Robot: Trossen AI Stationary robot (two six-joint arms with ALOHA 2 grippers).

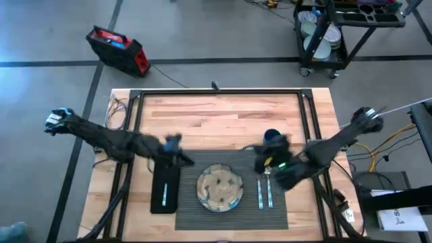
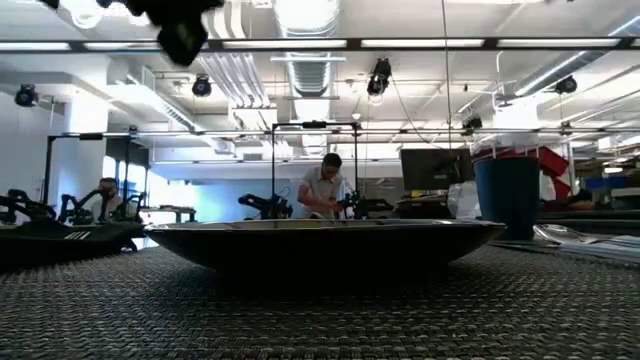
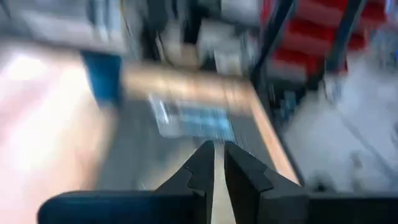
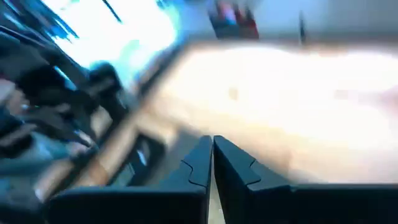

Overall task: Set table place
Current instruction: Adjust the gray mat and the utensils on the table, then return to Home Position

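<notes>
Below, the placemat (image 1: 233, 206) lies under both jaws; each pair nearly together.

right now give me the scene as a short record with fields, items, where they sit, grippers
surface: light wooden table with black tube frame
mat: dark grey ribbed placemat, front centre
plate: round plate on the placemat
napkin: black cloth napkin left of the placemat, one utensil on it
utensils: two metal utensils right of the plate
cup: dark blue cup at the placemat's far right corner
left gripper: above the napkin's far end, shut
right gripper: near the cup, shut
</notes>
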